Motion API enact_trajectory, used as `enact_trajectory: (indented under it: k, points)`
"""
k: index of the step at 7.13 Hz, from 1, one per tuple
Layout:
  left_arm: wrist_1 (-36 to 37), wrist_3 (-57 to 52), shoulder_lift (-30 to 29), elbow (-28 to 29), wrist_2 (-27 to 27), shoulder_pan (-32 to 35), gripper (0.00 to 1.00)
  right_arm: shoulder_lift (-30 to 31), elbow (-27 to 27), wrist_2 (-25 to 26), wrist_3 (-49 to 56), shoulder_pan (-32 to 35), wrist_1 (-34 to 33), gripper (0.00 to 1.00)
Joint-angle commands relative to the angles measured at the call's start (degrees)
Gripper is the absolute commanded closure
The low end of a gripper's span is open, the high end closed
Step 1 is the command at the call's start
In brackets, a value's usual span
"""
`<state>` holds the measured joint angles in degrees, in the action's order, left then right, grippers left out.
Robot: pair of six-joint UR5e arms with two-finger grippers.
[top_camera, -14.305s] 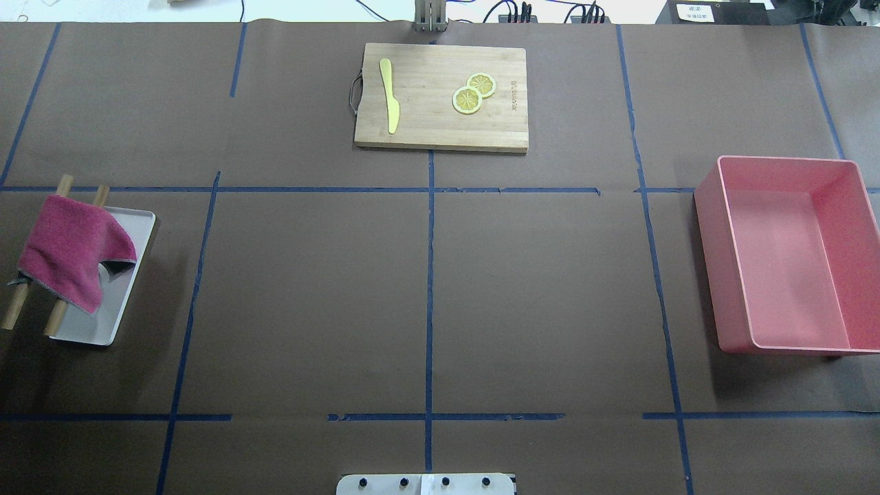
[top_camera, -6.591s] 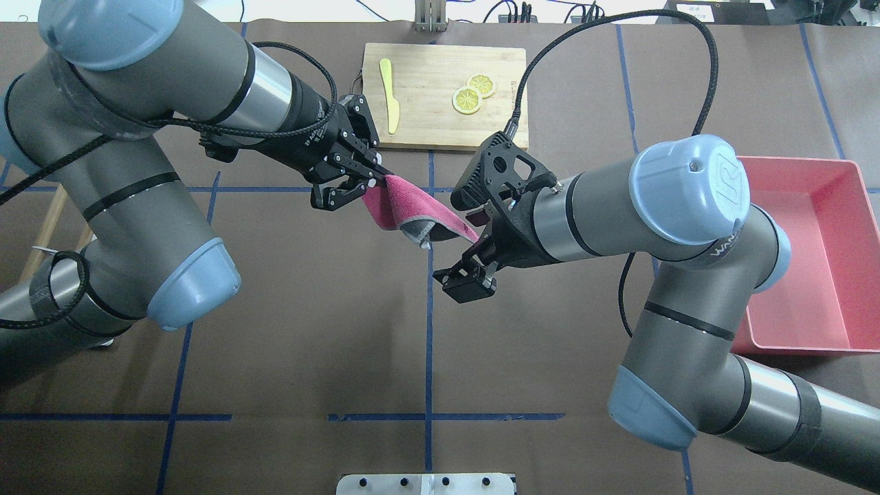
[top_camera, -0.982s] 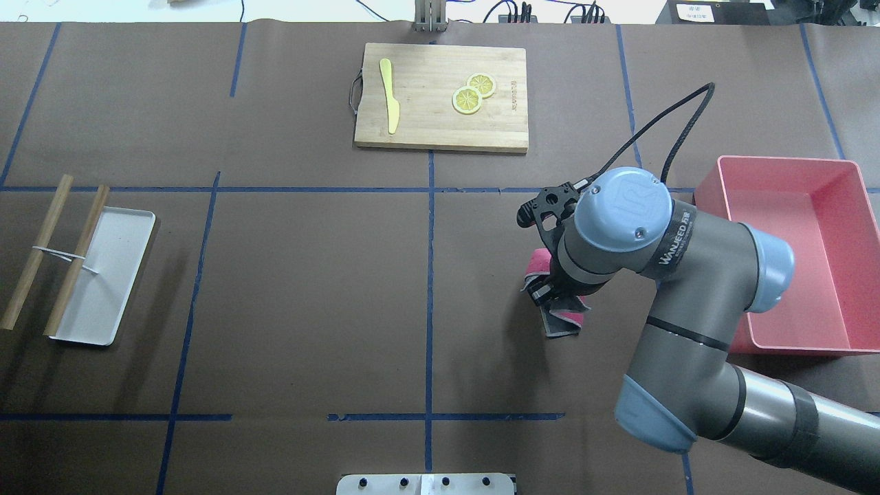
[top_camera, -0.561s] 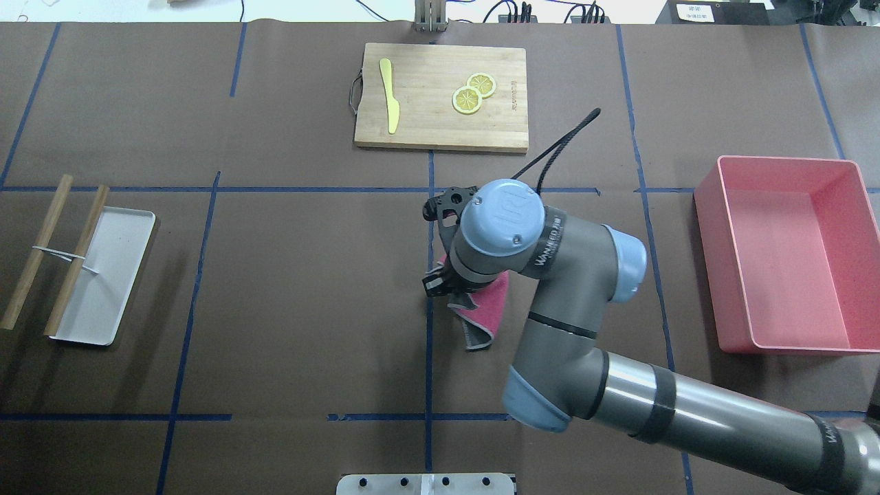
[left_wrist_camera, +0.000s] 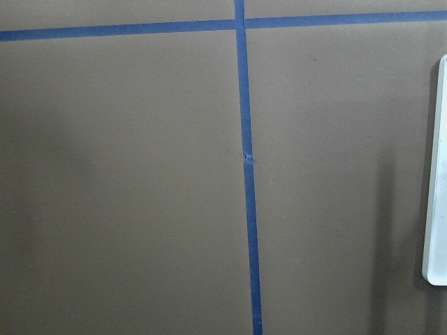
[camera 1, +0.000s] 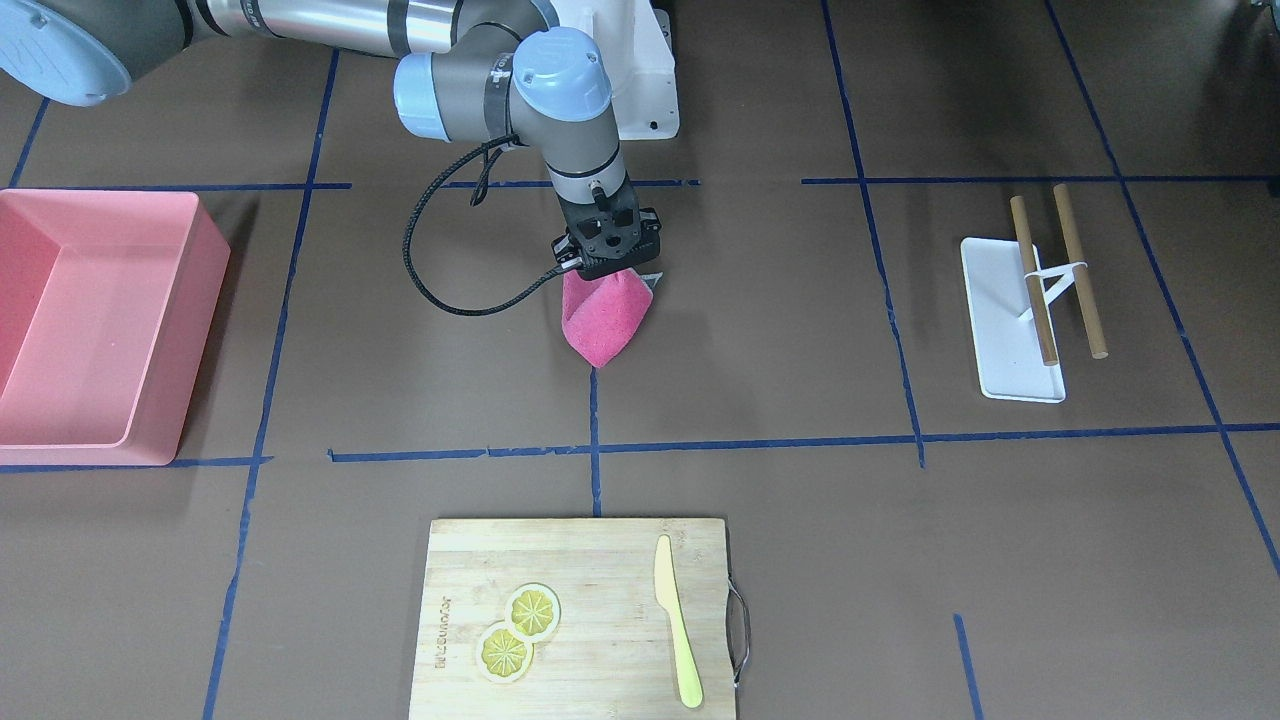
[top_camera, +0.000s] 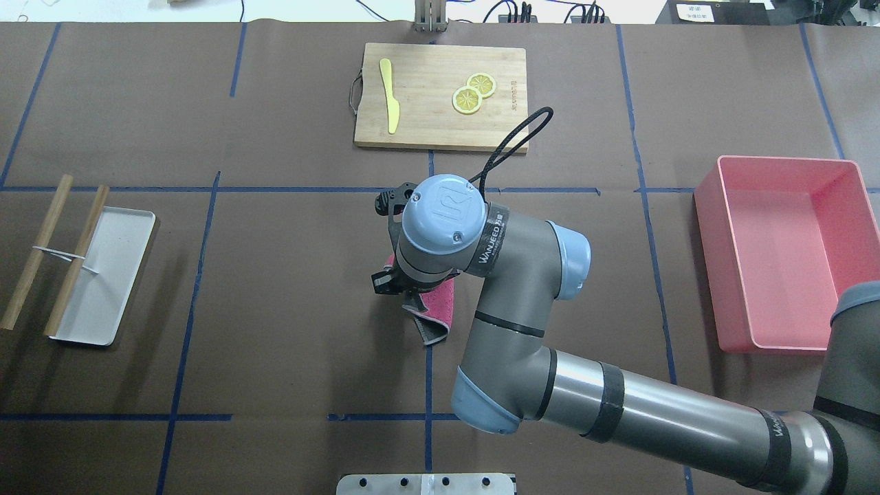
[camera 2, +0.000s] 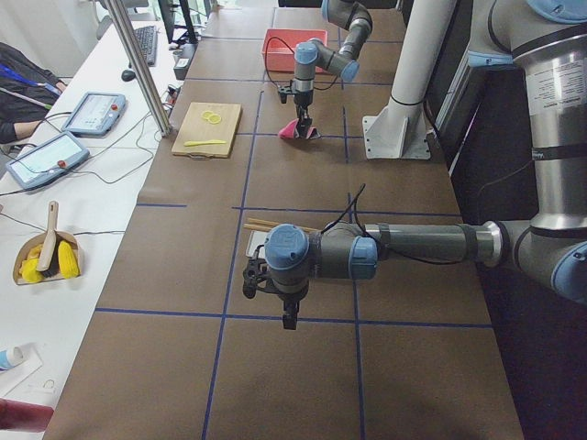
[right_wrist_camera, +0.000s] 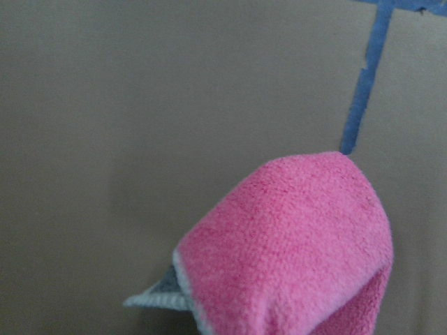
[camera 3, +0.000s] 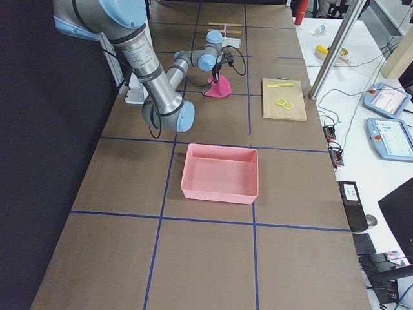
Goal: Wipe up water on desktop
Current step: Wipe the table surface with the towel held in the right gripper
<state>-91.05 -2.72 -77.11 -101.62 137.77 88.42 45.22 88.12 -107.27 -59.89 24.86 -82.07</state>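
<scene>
The desktop (top_camera: 289,289) is a brown surface crossed by blue tape lines. I see no water on it. My right gripper (camera 1: 605,265) points straight down and is shut on a pink cloth (camera 1: 600,315), which it presses on the desktop at the centre tape line. The cloth also shows in the overhead view (top_camera: 440,309) and the right wrist view (right_wrist_camera: 293,244). My left gripper (camera 2: 287,316) shows only in the exterior left view, well above the desktop near the white tray. I cannot tell whether it is open or shut.
A wooden cutting board (top_camera: 440,96) with a yellow knife (top_camera: 390,96) and two lemon slices (top_camera: 473,93) lies at the far middle. A pink bin (top_camera: 790,254) stands at the right. A white tray (top_camera: 103,275) with two wooden sticks lies at the left.
My right arm has dragged the pink cloth leftward across the desktop, from near the pink bin to the centre line. Earlier, the cloth left the rack and passed from left to right gripper.
</scene>
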Motion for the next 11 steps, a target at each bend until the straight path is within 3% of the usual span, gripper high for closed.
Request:
enact_trajectory:
  k: [1,4,6,7,9,11]
  points:
    - [0.0,0.0,-0.1,-0.2,0.0,0.0,0.00,7.9,4.4,-1.3,2.7,2.4,-0.3,1.00]
    - [0.0,0.1,0.0,-0.8,0.0,0.0,0.00,25.3,18.6,-2.4,17.0,6.5,-5.9,1.00]
    - [0.0,0.1,0.0,-0.9,0.0,0.0,0.00,35.1,22.9,-2.4,24.1,9.4,-6.0,1.00]
    - [0.0,0.1,0.1,-0.9,0.0,0.0,0.00,37.0,23.5,-2.4,26.0,10.3,-6.0,1.00]
    - [0.0,0.1,0.1,-0.9,0.0,0.0,0.00,35.1,22.9,-1.9,25.5,9.2,-5.9,1.00]
    - [0.0,0.1,0.1,-0.9,0.0,0.0,0.00,23.1,17.3,-1.7,17.2,5.8,-6.0,1.00]
